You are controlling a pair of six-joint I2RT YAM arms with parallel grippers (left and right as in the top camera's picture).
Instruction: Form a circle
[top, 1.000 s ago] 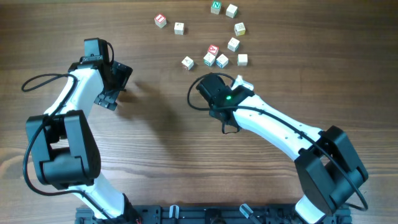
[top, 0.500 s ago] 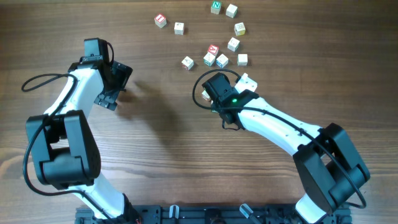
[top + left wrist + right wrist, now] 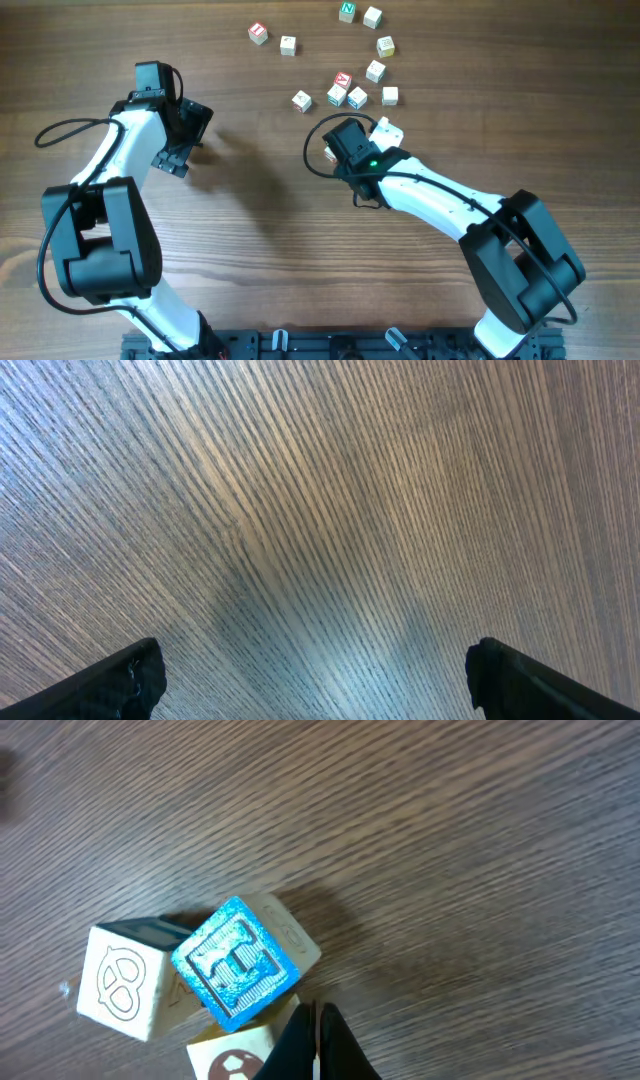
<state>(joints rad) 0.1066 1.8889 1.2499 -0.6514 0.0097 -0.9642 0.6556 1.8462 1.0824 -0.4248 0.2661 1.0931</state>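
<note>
The circle is not formed. Its pieces, small pale wooden cubes [image 3: 357,97] with coloured letter faces, lie scattered at the top centre of the table. My right gripper [image 3: 315,1020] is shut with nothing between its fingers, low over the table just below that scatter [image 3: 345,138]. Its tips are just short of a tilted blue-faced cube [image 3: 237,963] that leans on a cube with a pretzel outline [image 3: 125,982] and one with a brown ball picture [image 3: 230,1060]. My left gripper [image 3: 187,138] is open over bare wood, holding nothing [image 3: 315,685].
More cubes sit at the top: a red-lettered one [image 3: 258,32], a green-lettered one [image 3: 347,11] and a pale one [image 3: 301,100]. The wooden table [image 3: 250,220] runs between both arms. A black rail [image 3: 320,345] lines the near edge.
The right gripper swung a little right, then back left, staying shut. A pale cube now peeks out at its left side. The left arm has not moved.
</note>
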